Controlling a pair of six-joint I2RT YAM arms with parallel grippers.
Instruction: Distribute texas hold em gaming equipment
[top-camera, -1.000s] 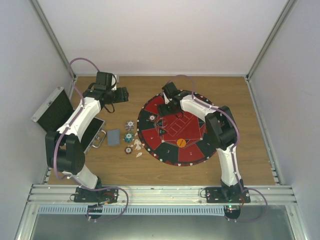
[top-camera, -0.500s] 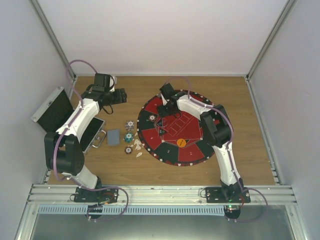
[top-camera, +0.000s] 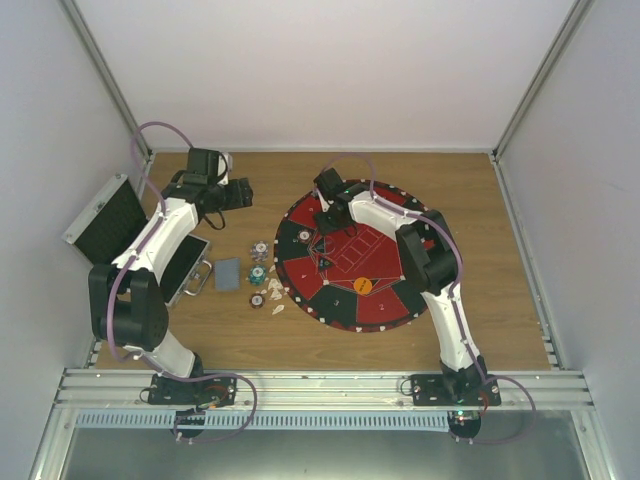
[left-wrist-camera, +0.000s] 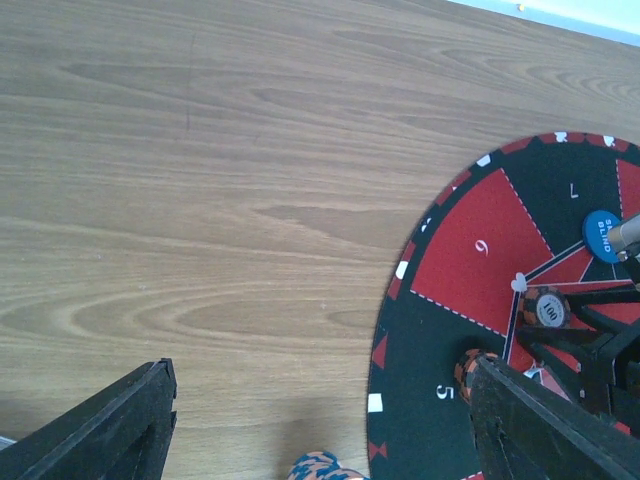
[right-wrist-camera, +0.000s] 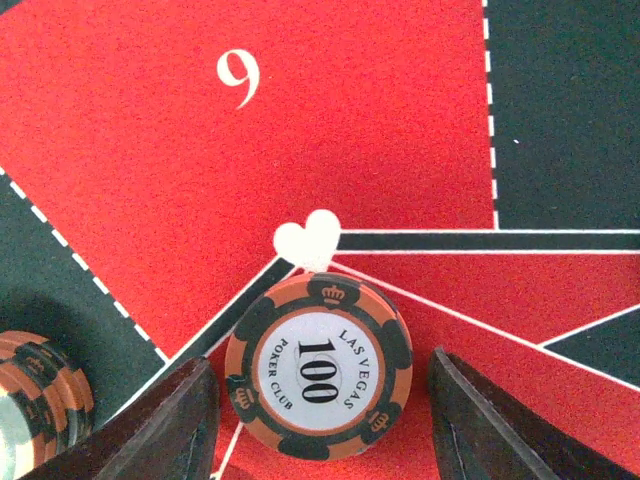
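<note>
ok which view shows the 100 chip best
The right wrist view: the 100 chip fills the lower middle, print readable, lying on the mat by the white heart. The left wrist view shows it small near the right edge. In the top view I cannot pick it out.

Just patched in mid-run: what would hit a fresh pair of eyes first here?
The large round red-and-black numbered mat fills the middle of the wooden table. At its far-left part the right gripper is closing on an orange-and-black striped poker chip marked 100, beside a white heart mark. Left of the mat, loose chips and a grey-blue card deck lie on bare wood.
</note>
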